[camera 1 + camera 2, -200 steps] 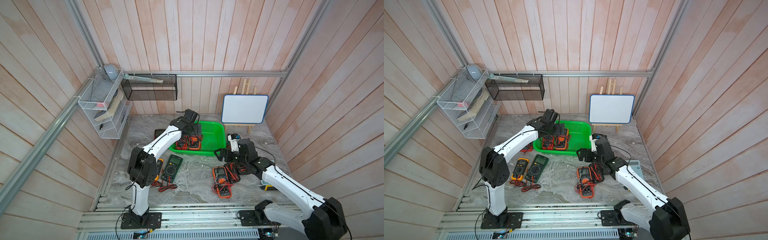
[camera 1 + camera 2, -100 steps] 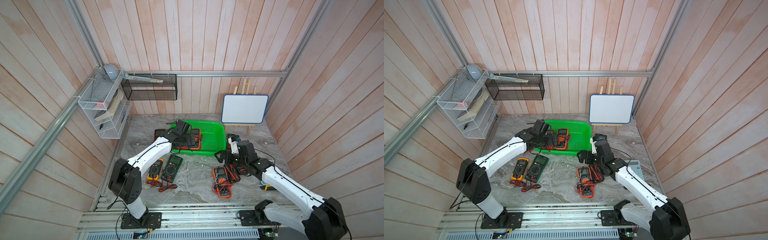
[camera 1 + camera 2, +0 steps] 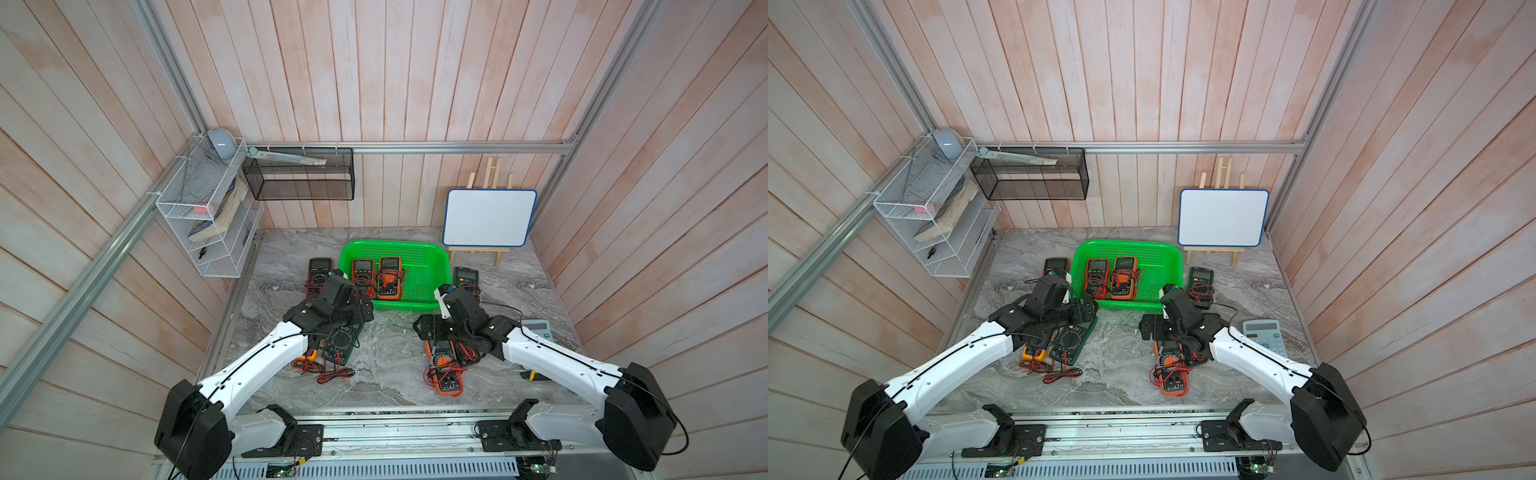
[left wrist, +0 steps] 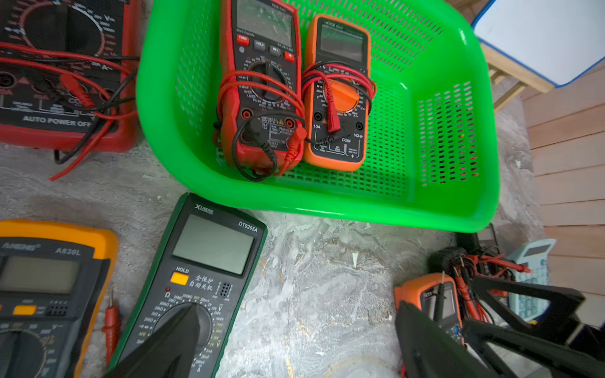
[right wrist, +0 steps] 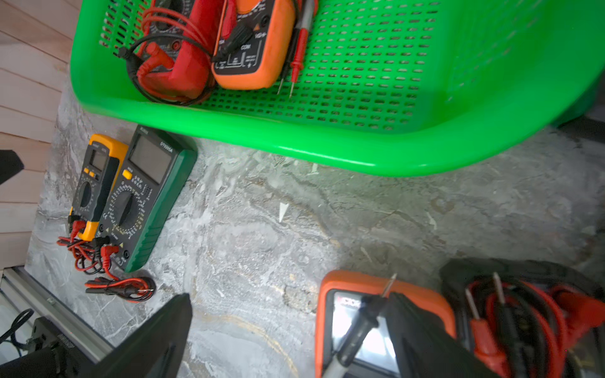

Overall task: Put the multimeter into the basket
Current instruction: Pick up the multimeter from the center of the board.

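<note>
The grey marbled tabletop [image 3: 386,374] is carrying the bright green perforated plastic basket [image 3: 399,305], which is holding a red multimeter [image 4: 262,98] and an orange multimeter [image 4: 337,98] side by side. The left gripper [image 4: 296,307] is hanging wide open and empty over a dark green multimeter [image 4: 203,261]. The right gripper [image 5: 289,296], likewise spread and empty, is hanging over an orange-cased multimeter [image 5: 330,284] on the table.

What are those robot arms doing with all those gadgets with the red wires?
The two arms are moving above multimeters near the green basket. A red multimeter and an orange multimeter lie inside it. Both grippers are open and empty. The left gripper hovers near the green multimeter, and the right gripper hovers near an orange-cased meter. Both of those meters are on the table.
</note>
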Controlling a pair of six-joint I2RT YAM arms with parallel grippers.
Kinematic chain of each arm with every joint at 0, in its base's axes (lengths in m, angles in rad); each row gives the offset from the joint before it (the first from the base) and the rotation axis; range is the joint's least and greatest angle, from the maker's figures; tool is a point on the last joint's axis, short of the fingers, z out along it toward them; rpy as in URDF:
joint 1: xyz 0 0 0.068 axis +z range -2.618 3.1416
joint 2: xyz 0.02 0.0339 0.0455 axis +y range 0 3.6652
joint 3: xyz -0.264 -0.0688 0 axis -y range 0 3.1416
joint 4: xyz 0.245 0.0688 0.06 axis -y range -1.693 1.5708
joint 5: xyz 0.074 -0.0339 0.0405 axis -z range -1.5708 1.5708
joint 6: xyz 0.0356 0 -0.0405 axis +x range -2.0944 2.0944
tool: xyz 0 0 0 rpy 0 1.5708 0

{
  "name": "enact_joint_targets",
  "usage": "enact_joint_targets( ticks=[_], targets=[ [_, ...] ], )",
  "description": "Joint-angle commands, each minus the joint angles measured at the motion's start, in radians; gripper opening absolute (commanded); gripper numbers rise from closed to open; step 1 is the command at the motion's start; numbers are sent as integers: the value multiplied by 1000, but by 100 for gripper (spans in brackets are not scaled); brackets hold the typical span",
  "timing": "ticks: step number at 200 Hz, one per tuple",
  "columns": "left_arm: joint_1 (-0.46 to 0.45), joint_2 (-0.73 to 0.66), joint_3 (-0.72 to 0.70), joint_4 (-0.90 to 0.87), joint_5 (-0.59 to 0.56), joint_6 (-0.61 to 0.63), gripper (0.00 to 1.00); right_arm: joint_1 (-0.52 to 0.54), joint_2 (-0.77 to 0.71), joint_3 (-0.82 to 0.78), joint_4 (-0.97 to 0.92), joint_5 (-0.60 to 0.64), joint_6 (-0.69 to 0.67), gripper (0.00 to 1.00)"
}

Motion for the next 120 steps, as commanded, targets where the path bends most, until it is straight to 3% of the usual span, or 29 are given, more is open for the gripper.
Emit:
enact_joint_targets(
  ticks=[1,84,120],
  targets=[
    [-1,-77,-63,46,21,-3,100,88,18,72,-107,126,91,98],
    [-3,-322,-223,12,98,-60,100,412,18,81,-284,307,392,98],
    [-2,-348,-255,13,139,-84,100,503,13,68,-401,344,494,98]
  ],
)
